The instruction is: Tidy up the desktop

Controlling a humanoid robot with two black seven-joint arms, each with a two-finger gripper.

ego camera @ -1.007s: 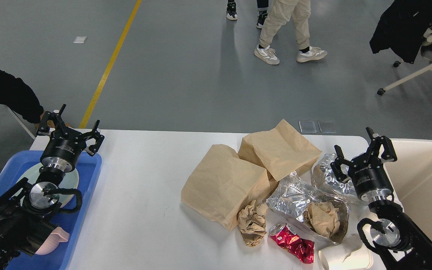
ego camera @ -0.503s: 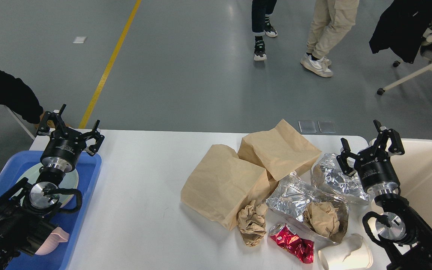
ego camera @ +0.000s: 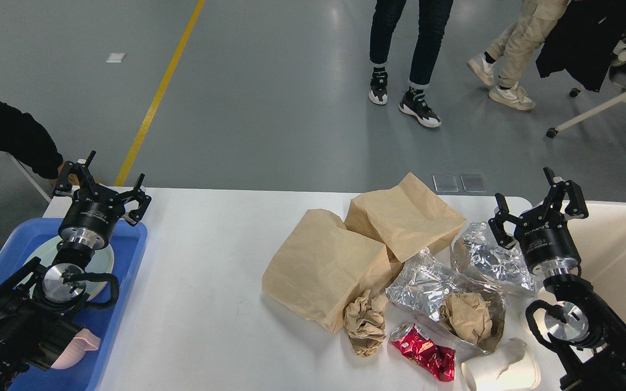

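Head view shows both arms raised over the white table [ego camera: 204, 304]. Left end effector [ego camera: 105, 189] points level forward above the blue tray [ego camera: 123, 304], fingers spread wide, holding nothing. Right end effector [ego camera: 541, 202] also points level forward with fingers wide apart and bare, beside the cream bin [ego camera: 617, 255]. Left of the right end effector lie two brown paper bags [ego camera: 324, 266], two foil sheets [ego camera: 427, 282], two paper wads [ego camera: 364, 323], one red can [ego camera: 421, 353] and one white cup [ego camera: 500, 369].
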